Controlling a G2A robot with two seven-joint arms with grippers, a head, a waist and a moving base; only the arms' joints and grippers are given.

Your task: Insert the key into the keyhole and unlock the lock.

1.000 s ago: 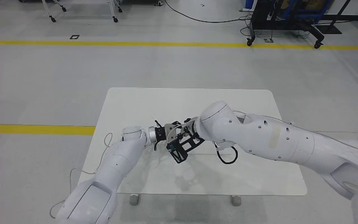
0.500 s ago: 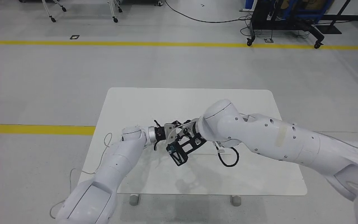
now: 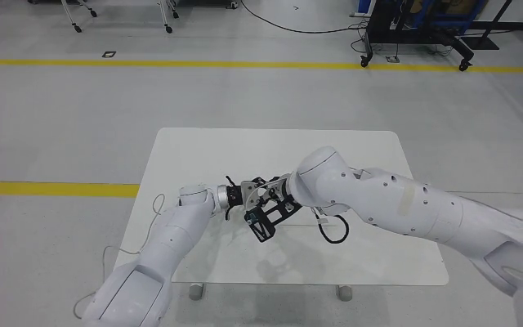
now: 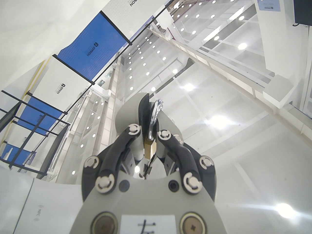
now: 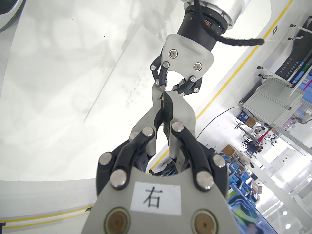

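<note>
The left gripper point(image 4: 153, 113) was closed on the lock point(image 4: 149, 147). Its two fingers pressed on the small brass body from both sides, and the chrome shackle point(image 4: 156, 109) stood out past the brass body, between the finger ends. In the left wrist view this gripper pointed level, with the ceiling lights behind it, so the lock was held in the air and not on the table point(image 3: 359, 155).

The right gripper point(image 5: 166, 103) was also closed. Its black pads point(image 5: 168, 113) lay very near together, and what was between them was too hidden to tell. In the right wrist view its tips met the tips of the left gripper, end to end, and a small brass-coloured bit showed just at the meeting place. I could not tell if this bit belonged to the lock or to another thing.

In the top view the two arms came together above the left-middle part of the white table. The left arm came from the near left corner and the right arm from the right side, and the grippers were touching or almost touching there. A black cable point(image 3: 331, 231) hung in a loop under the right arm's wrist. Beyond the table a yellow line point(image 3: 245, 63) ran across the grey floor, and a dark wheeled frame point(image 3: 417, 33) stood at the far right.
</note>
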